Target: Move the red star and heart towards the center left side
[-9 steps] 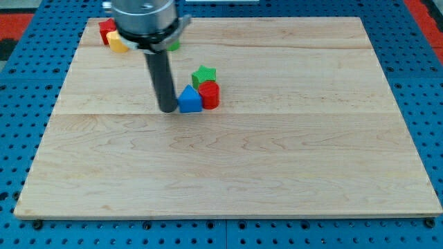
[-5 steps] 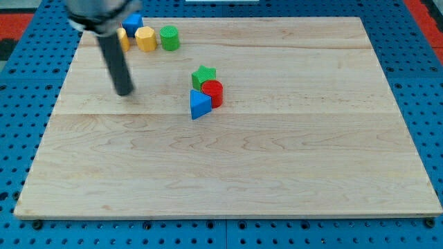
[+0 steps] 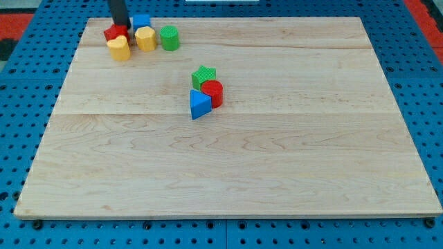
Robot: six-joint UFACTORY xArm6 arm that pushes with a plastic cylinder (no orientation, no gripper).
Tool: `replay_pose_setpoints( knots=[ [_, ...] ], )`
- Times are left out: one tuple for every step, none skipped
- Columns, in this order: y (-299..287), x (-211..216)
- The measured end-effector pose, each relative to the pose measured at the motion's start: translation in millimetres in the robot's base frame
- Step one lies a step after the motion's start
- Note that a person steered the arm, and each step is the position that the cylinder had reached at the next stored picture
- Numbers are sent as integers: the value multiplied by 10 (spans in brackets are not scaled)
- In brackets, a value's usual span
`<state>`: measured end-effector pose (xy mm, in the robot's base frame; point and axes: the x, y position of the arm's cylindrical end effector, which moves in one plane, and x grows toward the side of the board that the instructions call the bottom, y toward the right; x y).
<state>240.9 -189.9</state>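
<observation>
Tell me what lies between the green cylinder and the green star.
Nothing: between the green cylinder and the green star the camera view shows only bare board.

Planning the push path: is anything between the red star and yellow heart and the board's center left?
Nothing visible. The red star and yellow heart sit top left with my tip at the star; the board below them holds no blocks.

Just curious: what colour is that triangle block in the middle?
Blue; the triangle block shows clearly in the camera view.
</observation>
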Motion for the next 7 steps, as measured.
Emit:
replay_pose_setpoints(
  knots=[
    [128, 425],
    [98, 331],
    [-100, 254],
    [-125, 524],
    [-101, 792],
    [-400, 783],
    [-149, 1119]
  ],
)
